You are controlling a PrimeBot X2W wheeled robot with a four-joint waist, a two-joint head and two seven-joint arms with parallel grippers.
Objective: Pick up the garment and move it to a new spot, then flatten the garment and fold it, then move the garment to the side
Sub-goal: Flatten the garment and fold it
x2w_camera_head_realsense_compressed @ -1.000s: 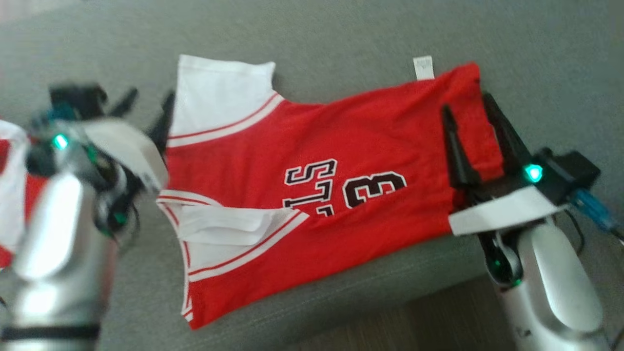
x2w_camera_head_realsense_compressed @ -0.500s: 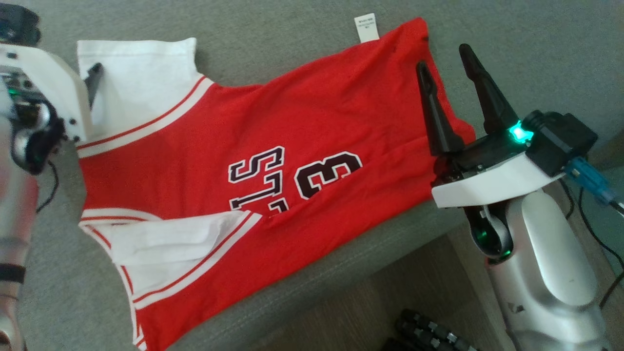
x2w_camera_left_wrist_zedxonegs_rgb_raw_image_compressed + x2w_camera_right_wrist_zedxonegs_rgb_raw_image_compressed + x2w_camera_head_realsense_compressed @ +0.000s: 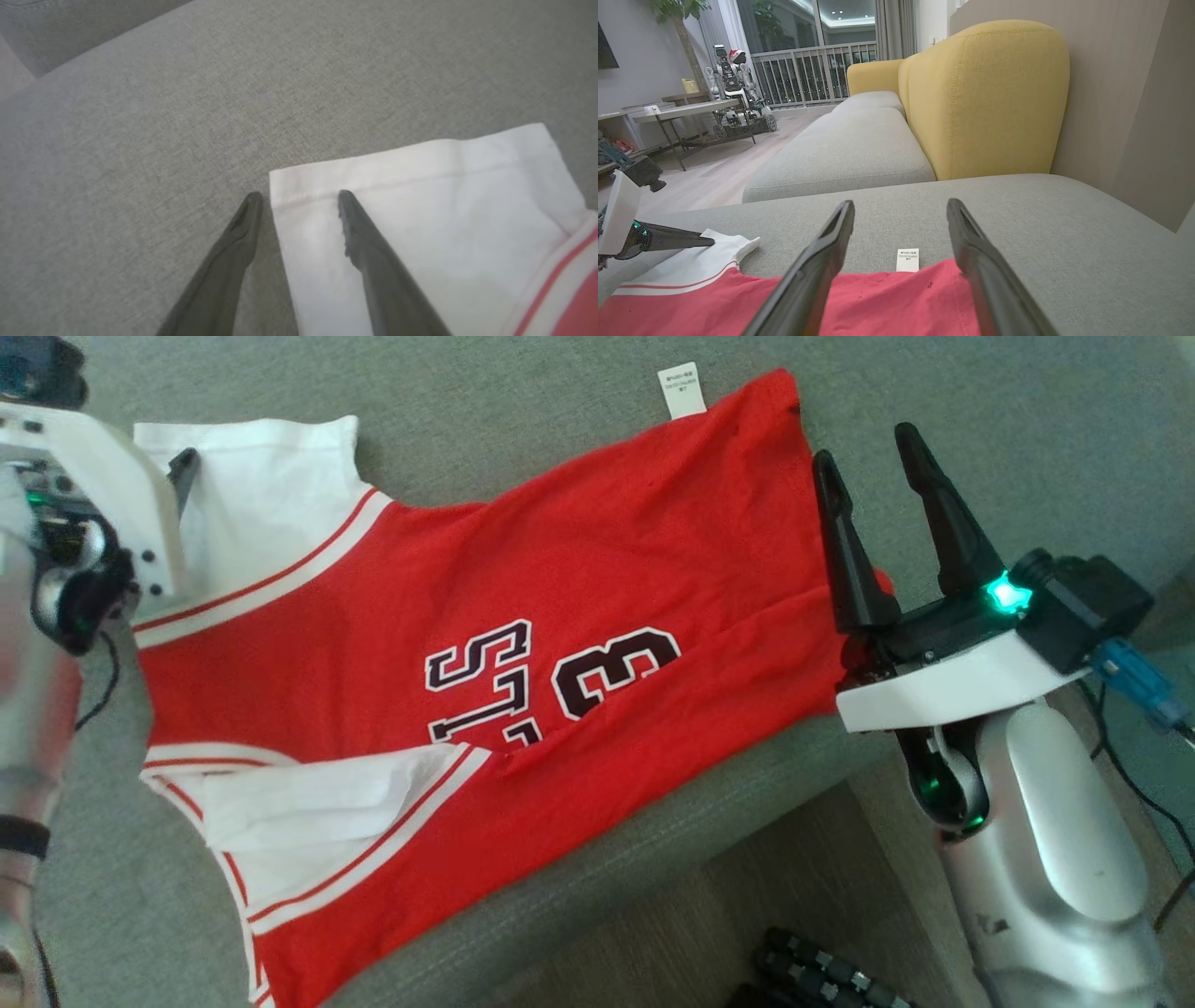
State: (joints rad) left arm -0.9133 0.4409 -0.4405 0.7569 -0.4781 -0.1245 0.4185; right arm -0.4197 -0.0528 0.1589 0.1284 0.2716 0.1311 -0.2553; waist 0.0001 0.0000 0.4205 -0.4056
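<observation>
We saw the garment (image 3: 523,644), a red jersey of smooth knit, lying flat and slantwise on the sofa seat (image 3: 523,429), a broad grey cushion of coarse woven cloth; its near side ran close along the seat's rounded front edge, above a strip of wood-grain floor (image 3: 653,943). Bold black characters (image 3: 560,681) outlined in white sat mid-chest, partly tucked under a crease. Two white sleeves with red and white banding lay at our left: the far sleeve (image 3: 261,495) spread square and flat, the near sleeve (image 3: 308,803) folded inward over the red body in soft wrinkles. A small white rectangular label (image 3: 681,390) stuck out past the far side edge onto the grey cloth.

The left gripper (image 3: 300,196) had its tapered dark fingers apart and straddling the far sleeve's stitched corner; one finger lay over the white fabric, the other over bare cushion beside the sleeve's side edge; nothing was pinched between them.

The right gripper (image 3: 864,446) stood with its long matte fingers spread wide at the hem end; one finger lay over the red edge, the other over the grey seat just beside it; whether the tips touched the cloth we could not tell. In its wrist view the label showed between the two fingers, and beyond rose a rounded yellow backrest (image 3: 985,93) of fine textured fabric.
</observation>
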